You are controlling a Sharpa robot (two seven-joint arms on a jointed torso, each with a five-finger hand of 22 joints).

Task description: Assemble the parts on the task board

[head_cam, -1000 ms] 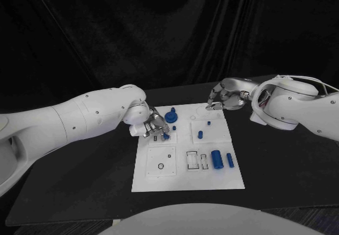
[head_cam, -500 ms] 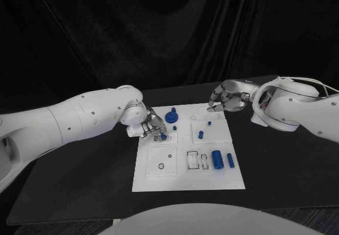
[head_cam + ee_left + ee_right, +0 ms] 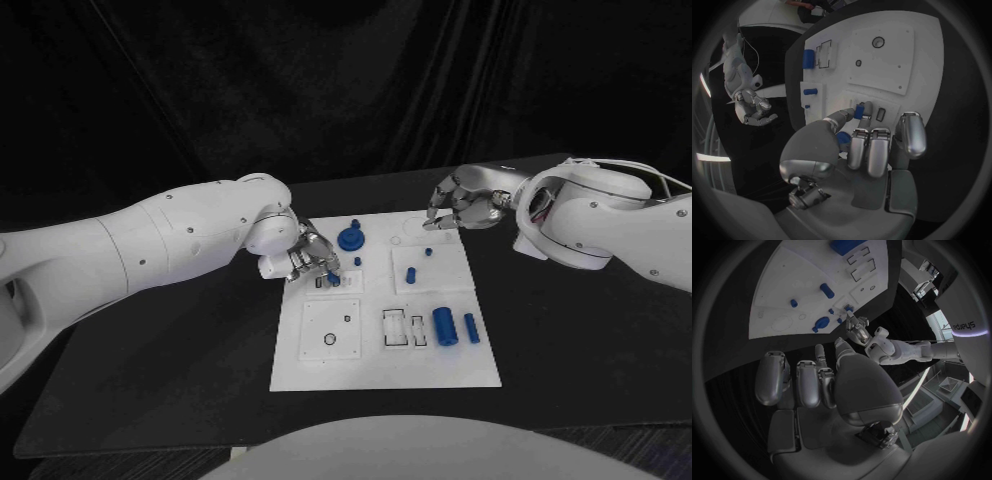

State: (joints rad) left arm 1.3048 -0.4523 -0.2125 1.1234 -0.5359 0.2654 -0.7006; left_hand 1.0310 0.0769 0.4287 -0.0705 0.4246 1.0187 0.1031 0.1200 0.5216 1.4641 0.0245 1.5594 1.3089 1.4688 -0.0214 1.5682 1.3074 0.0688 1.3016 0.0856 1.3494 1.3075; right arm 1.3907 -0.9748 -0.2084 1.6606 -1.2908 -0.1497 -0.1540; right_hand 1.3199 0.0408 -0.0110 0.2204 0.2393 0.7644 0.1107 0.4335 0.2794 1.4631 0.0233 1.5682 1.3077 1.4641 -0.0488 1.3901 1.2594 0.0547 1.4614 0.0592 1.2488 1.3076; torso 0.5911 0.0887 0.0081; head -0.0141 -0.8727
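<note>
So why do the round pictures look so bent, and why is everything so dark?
Both wrist views are fisheye circles in a dark frame, so the straight edges of the task board curve. In the head view the black table and dark backdrop swallow light; the white board and arms stand out, and the left robot hand is small and slightly soft.

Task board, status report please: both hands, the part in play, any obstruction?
Left hand pinches a small blue part in its fingers, low over the task board. Right hand curled, holding nothing, at the board's far corner. Nothing in the way.
</note>
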